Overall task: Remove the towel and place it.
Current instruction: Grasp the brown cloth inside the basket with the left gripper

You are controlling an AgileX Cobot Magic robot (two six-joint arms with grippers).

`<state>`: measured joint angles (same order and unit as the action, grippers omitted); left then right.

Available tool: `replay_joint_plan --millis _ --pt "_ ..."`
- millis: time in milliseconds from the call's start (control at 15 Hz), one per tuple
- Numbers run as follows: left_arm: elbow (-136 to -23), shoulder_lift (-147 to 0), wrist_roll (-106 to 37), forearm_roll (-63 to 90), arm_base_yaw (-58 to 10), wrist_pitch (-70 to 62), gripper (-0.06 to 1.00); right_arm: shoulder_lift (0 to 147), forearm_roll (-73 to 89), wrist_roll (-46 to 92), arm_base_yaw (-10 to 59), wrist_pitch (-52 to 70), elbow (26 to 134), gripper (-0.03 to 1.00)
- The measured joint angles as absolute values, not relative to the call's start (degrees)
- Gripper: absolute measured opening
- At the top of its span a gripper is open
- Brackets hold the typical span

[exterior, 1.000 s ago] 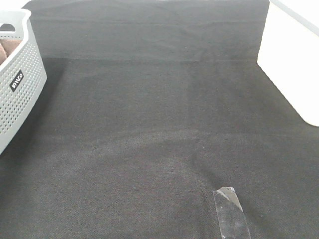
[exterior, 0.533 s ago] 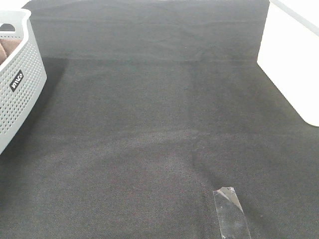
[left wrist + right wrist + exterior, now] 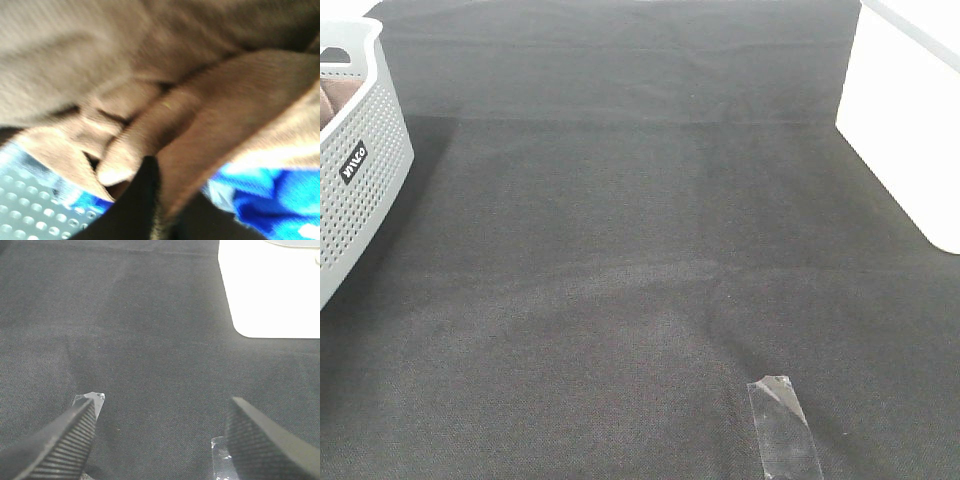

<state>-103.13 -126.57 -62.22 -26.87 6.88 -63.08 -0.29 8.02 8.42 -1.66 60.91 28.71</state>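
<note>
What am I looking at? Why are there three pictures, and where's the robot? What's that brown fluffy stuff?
It is a robot with two arms, each ending in a pincher called a gripper. One camera sits up high and looks down at the table, which is covered in dark cloth. On it are a white basket full of little holes at the left, a strip of clear tape near the front, and a white thing at the right. The arms are outside that picture. The other two cameras ride on the robot's wrists. The right gripper is open above the dark cloth, holding nothing. The left gripper is the dark shape close to the brown towel, which lies in the basket. That picture is blurry, so I cannot tell whether it has pinched the towel.
</note>
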Motion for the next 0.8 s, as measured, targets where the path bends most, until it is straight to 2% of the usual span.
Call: replay_joint_plan --millis 267,533,800 --pt "-103.25 -125.76 -58.79 -26.87 6.88 -65.55 0.0 -0.29 8.02 8.42 -1.66 60.91 28.71 0.67" --pt "-108.92 -120.15 -45.66 -25.32 6.88 -68.07 0.0 -0.29 8.02 8.42 -1.66 60.91 28.71 0.67" --pt "-113.67 -110.18 -41.83 -15.76 6.65 -69.21 0.0 -0.29 8.02 8.42 -1.66 60.91 28.71 0.67"
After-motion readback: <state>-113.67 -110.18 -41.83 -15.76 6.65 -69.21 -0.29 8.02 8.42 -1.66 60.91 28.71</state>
